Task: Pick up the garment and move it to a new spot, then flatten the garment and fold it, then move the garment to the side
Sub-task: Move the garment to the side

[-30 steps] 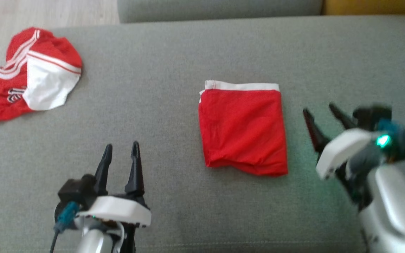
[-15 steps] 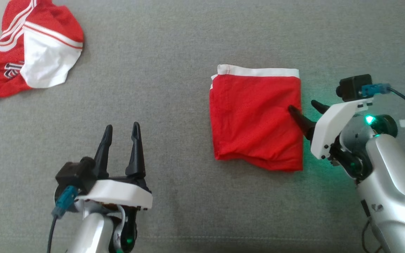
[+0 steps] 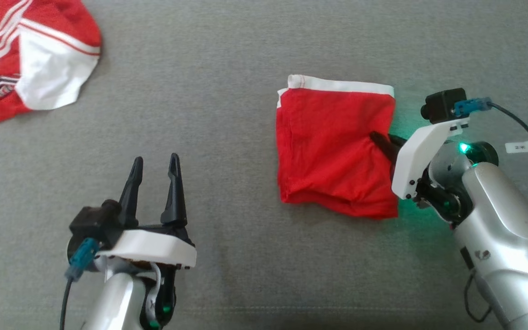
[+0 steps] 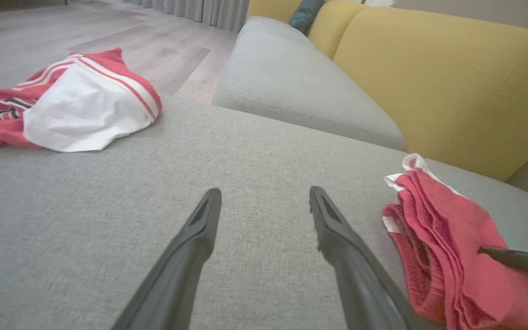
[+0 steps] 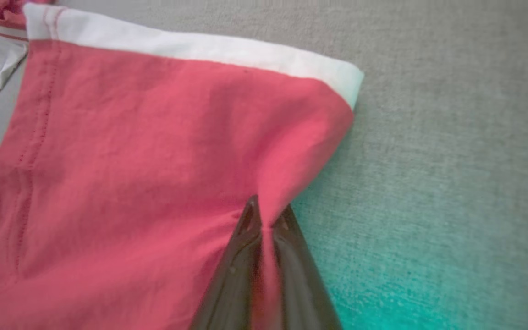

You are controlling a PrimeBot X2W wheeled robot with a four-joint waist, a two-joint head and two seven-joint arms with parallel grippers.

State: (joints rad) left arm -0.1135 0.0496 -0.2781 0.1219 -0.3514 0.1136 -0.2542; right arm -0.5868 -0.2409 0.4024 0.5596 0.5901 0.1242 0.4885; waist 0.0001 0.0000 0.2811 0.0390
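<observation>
The folded red garment (image 3: 332, 144) with a white band along its far edge lies on the grey cushion right of centre. My right gripper (image 3: 383, 140) is shut on its right edge, and the cloth puckers toward the fingertips. In the right wrist view the folded red garment (image 5: 154, 174) is pinched between the two closed fingers (image 5: 248, 238). My left gripper (image 3: 156, 169) stands open at the lower left, apart from the garment, nothing between its fingers (image 4: 190, 247). The folded red garment (image 4: 447, 243) shows at the right of the left wrist view.
A crumpled red and white jersey (image 3: 25, 68) lies at the cushion's far left corner. The grey cushion (image 3: 227, 91) stretches between both arms. In the left wrist view a second grey cushion (image 4: 291, 91) and a yellow sofa back (image 4: 429, 78) stand beyond.
My right gripper closed on the garment's right edge, pulling the cloth into a pucker. The head camera tilted down, shifting the picture. The left arm stayed put.
</observation>
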